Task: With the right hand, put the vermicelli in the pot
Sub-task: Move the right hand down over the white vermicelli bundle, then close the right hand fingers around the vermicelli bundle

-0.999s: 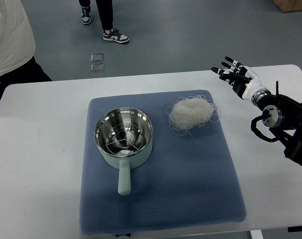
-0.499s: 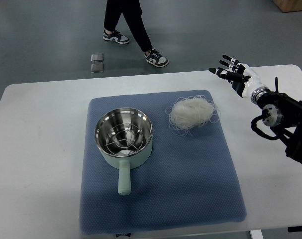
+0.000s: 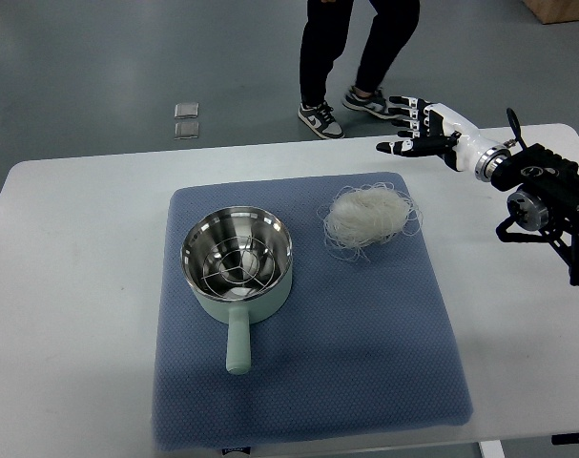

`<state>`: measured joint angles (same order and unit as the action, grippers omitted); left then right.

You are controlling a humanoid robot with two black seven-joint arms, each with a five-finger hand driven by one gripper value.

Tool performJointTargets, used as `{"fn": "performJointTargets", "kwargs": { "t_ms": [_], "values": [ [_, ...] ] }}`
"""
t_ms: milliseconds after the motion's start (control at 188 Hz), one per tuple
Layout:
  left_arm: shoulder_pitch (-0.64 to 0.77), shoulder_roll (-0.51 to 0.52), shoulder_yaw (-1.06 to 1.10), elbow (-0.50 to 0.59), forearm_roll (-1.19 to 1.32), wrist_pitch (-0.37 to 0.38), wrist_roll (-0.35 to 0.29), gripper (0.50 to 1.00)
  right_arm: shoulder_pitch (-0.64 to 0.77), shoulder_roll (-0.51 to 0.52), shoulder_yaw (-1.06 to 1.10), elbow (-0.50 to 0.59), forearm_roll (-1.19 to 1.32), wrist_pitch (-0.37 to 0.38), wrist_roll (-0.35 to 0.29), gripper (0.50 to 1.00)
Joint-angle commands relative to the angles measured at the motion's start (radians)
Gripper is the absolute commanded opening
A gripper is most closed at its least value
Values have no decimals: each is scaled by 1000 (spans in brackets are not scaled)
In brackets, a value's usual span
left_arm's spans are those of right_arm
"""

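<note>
- Right hand (image 3: 424, 127): black-and-white jointed fingers splayed, grasping nothing, above the table's far edge, apart from the vermicelli.
- Vermicelli (image 3: 367, 216): pale tangled nest of thin strands, lying on the blue textured mat (image 3: 365, 363), right of the pot.
- Pot (image 3: 237, 262): round, shiny steel interior, mint-green body and handle.
- Table (image 3: 79, 286): smooth white.

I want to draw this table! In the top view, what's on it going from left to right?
Pot with its mint green handle → vermicelli nest → right hand, fingers spread and holding nothing. The pot and the nest both sit on the blue mat.
</note>
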<state>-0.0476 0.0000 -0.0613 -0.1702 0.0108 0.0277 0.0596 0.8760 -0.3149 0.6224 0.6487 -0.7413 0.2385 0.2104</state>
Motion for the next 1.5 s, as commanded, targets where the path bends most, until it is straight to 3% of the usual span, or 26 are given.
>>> {"fn": "performJointTargets", "kwargs": {
  "t_ms": [0,202,425,606,717,840,1126,1493],
  "values": [
    [0,0,0,0,0,3,0,1000,47,-24,-53,5,-139,68,30,919],
    [0,0,1,0,0,3,0,1000,159,-82,-259,72,-351,102,89,919],
    [0,0,0,0,0,3,0,1000,250,-92,-444,160,-481,94,86,919],
    [0,0,0,0,0,4,0,1000,274,-72,-512,160,-564,90,78,917],
    [0,0,1,0,0,4,0,1000,287,-59,-541,157,-596,84,41,917],
    [0,0,0,0,0,4,0,1000,297,-47,-609,150,-639,31,14,917],
    [0,0,-2,0,0,4,0,1000,305,7,-681,144,-645,13,6,915],
    [0,0,-2,-2,0,6,0,1000,279,28,-698,77,-701,-10,6,860]
  ]
}}
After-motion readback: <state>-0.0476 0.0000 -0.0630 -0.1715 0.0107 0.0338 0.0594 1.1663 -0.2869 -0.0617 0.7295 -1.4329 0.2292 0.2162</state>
